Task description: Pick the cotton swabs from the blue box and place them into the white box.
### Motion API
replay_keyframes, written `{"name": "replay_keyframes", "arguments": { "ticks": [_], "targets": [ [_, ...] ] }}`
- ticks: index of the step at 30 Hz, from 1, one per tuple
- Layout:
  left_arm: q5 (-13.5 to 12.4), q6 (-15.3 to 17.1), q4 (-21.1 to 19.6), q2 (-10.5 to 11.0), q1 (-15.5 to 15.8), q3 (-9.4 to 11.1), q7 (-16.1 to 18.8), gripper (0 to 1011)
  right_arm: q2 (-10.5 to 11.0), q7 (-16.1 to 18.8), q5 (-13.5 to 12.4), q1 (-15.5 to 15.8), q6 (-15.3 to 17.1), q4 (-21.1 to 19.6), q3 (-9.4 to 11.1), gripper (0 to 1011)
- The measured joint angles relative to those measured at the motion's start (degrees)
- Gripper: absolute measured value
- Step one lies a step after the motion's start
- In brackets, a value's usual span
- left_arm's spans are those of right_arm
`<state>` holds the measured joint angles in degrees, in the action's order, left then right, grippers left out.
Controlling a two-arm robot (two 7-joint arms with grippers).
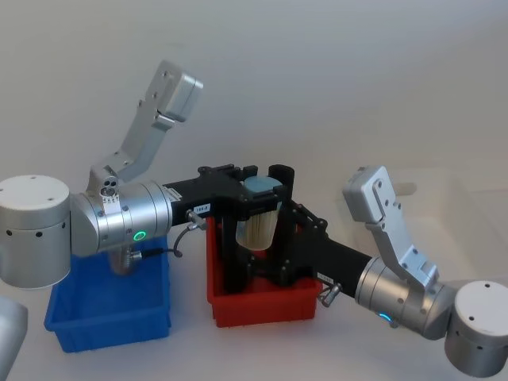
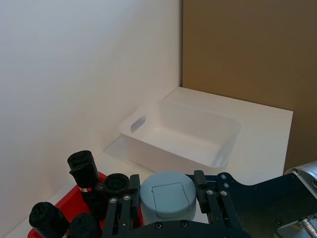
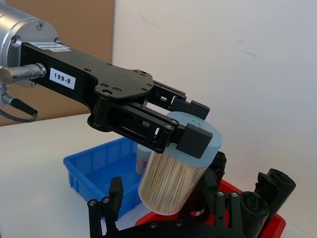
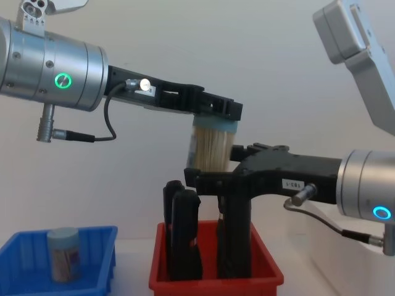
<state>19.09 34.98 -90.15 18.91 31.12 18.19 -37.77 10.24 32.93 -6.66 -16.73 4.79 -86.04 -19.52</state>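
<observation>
The left gripper (image 3: 190, 141) is clamped on the pale cap of one tub of cotton swabs (image 3: 168, 183), which hangs nearly upright, cap uppermost, above the red bin (image 1: 262, 305). The right gripper (image 3: 168, 218), fingers spread wide, waits just beneath the tub's base. A second tub (image 4: 63, 253) stands in the blue box (image 4: 24, 246) at the left. The white box (image 2: 163, 158) lies to the right, nearer the right arm, so a handover seems probable.

Chest view: black uprights (image 4: 184, 237) in the red bin (image 4: 216, 285) stand at six o'clock under the held cotton swabs (image 4: 211, 148); the right gripper (image 4: 207, 180), fingers spread, crowds three o'clock; toward four o'clock the white box (image 2: 163, 157) lies open.
</observation>
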Motion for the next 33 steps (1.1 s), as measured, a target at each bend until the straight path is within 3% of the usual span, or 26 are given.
{"name": "replay_keyframes", "arguments": {
  "ticks": [15,23,29,33],
  "targets": [
    [0.00,0.00,0.00,0.00,0.00,-0.01,0.00,659,0.02,-2.69,-1.42,-0.12,0.16,0.72,0.03,1001],
    [-0.01,0.00,0.00,0.00,0.00,-0.01,0.02,659,-0.11,-4.12,-3.06,-0.26,0.10,1.69,0.21,845],
    [-0.01,-0.03,0.00,0.00,0.00,-0.02,0.06,659,-0.36,-4.69,-4.96,-0.52,-0.48,2.77,0.38,646],
    [-0.03,-0.16,0.00,0.00,0.01,-0.06,0.11,659,-0.64,-4.67,-6.34,-0.87,-1.15,3.62,0.39,633]
  ]
}}
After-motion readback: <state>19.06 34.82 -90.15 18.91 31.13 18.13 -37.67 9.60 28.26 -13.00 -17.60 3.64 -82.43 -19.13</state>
